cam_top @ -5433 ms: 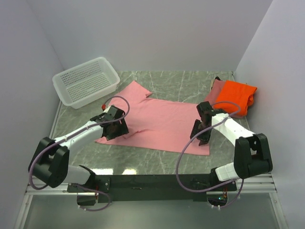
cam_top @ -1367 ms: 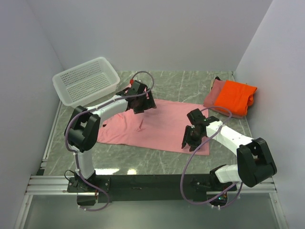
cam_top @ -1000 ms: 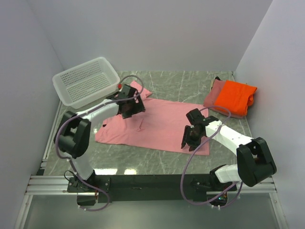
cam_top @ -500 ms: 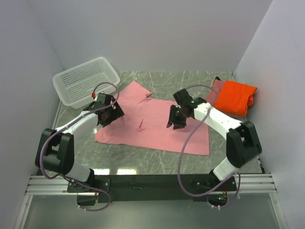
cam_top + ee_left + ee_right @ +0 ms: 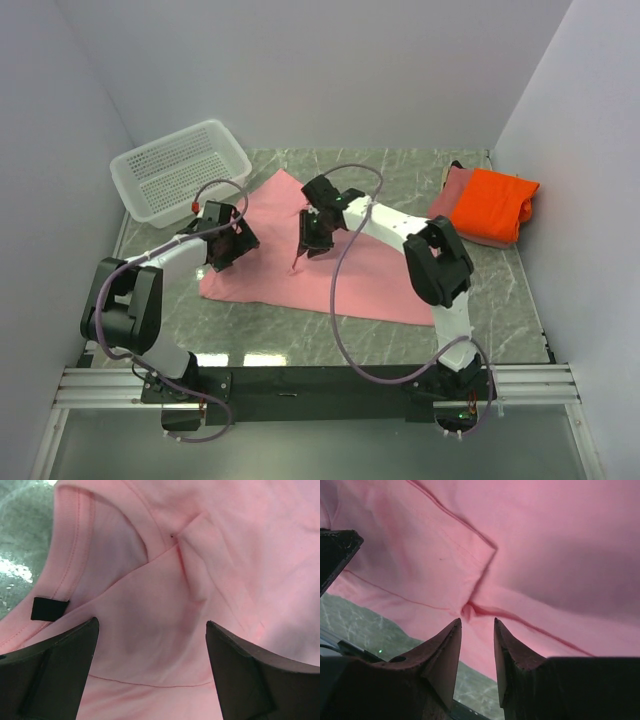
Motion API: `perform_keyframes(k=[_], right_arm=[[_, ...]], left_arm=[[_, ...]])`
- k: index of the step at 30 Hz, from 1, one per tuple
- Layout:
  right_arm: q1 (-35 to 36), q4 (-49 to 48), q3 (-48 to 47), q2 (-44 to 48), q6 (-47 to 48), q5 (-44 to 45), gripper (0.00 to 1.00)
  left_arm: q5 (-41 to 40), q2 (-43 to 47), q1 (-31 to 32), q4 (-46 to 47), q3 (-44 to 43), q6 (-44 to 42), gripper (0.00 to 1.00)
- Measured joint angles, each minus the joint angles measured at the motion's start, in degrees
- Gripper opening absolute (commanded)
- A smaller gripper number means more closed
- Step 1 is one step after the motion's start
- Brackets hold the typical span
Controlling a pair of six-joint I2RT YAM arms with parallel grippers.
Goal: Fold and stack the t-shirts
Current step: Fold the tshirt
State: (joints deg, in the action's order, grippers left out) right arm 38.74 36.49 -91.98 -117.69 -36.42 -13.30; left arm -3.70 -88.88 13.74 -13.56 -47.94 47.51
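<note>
Pale lilac walls close in a green-grey marbled worktop [image 5: 400, 175]. A light pink soft cloth t-shirt [image 5: 360, 270] lies spread flat across its middle, one sleeve pointing toward the far side. At the far right, a bright orange folded t-shirt [image 5: 492, 200] sits on top of a dusty rose folded t-shirt [image 5: 452, 195]. A white perforated plastic basket [image 5: 232, 142] stands at the far left.

The left tool [image 5: 228, 243] hangs low over the pink shirt's left end with its fingers spread wide and holding nothing. Its wrist view shows the ribbed neckline [image 5: 75, 555] and a small black label [image 5: 48, 609] just beyond the tips. The right tool [image 5: 312, 240] reaches across to the middle of the same shirt. Its fingers are drawn close with a narrow gap between them, and nothing sits in that gap. A raised pucker of cloth [image 5: 475, 605] lies just past the tips.

The pink shirt looks light, limp and thin. It will likely drape and drag rather than hold a shape, and a pinch may catch only the top layer. Firmer holds would be the stitched neckline, the hem or a sleeve seam, taken at two points so that the fold lands straight.
</note>
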Motion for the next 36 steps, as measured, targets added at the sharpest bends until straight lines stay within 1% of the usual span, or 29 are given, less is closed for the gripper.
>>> perform_keyframes(k=[8,14,21,23,24,26,29,30,32,33,36], right_arm=[[3.2,-1.5,-4.8,-7.0,-0.4,1.5,0.4],[3.3,-1.2,-8.2,-9.3,-0.2,4.5,0.4],[3.3,-0.8,-9.2,-10.6,0.1,6.8,0.39],[3.3,-0.9,-9.2,-11.0,0.0,6.9,0.37],[3.3,-1.0,-9.2,-11.0,0.0,7.0,0.33],[3.3,-1.0,-9.2,-11.1,0.0,7.2,0.29],[3.3,-0.9,-9.3,-11.1,0.0,7.6,0.17],[3.3,-0.9,-9.3,-11.2,-0.1,7.8,0.1],[3.3,-0.9,-9.3,-11.2,-0.2,8.0,0.02],[3.3,-0.9,-9.3,-11.2,-0.2,8.1,0.01],[3.3,-0.9,-9.3,-11.2,-0.5,8.4,0.0]], left_arm=[[0.4,0.2,-0.5,1.8,1.7,0.2,0.94],[0.8,0.6,-0.6,2.8,2.4,0.3,0.94],[0.8,0.9,-0.7,3.1,2.7,0.3,0.94],[0.8,1.0,-0.7,3.1,2.9,0.3,0.95],[0.8,1.1,-0.7,3.2,3.0,0.3,0.95],[0.8,1.5,-0.8,3.3,3.4,0.3,0.95],[0.9,2.1,-1.1,3.5,4.0,0.3,0.95],[0.9,2.2,-1.2,3.5,4.2,0.3,0.95],[0.9,2.6,-1.4,3.9,4.8,0.4,0.95],[0.9,2.9,-1.6,4.2,5.1,0.5,0.95],[1.1,3.8,-2.2,5.2,6.3,1.4,0.95]])
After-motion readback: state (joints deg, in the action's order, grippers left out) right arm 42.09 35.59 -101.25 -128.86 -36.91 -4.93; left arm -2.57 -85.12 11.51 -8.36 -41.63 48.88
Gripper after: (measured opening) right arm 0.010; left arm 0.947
